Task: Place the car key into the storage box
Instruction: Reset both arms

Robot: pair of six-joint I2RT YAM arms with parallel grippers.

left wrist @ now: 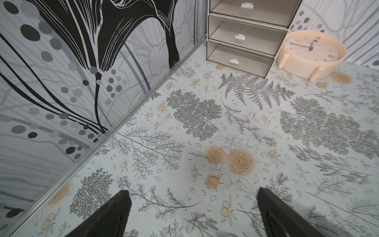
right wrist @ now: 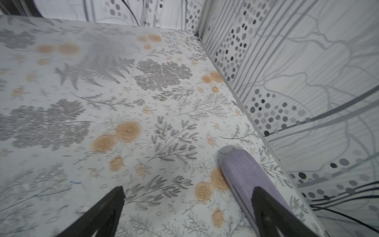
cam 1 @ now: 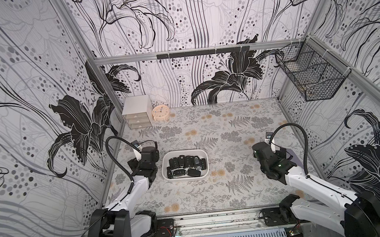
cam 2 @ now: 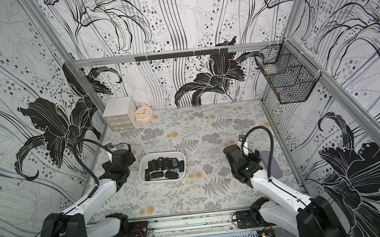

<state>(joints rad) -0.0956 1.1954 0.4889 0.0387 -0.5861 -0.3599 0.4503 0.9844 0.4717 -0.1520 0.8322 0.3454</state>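
Tabletop [cam 1: 243,118] of fern print meets lily-patterned walls [cam 1: 29,115].

Car keys [cam 1: 185,163], in storage box [cam 1: 183,151]: overlapping, so count and markings are too small to tell.
Lilac oblong object [right wrist: 240,172]: near end cut off by the picture's edge and partly behind the right gripper [right wrist: 188,188]; in the top left view largely hidden by the right arm.
Drawer cabinet [left wrist: 244,37]: top cut off in the left wrist view.
Tabletop [right wrist: 61,123]: blurred in the right wrist view.
Wire basket [cam 1: 311,76]: contents too small to tell.

white storage box [cam 1: 164,168], black car keys [cam 1: 186,163], peach clock [cam 1: 160,113]
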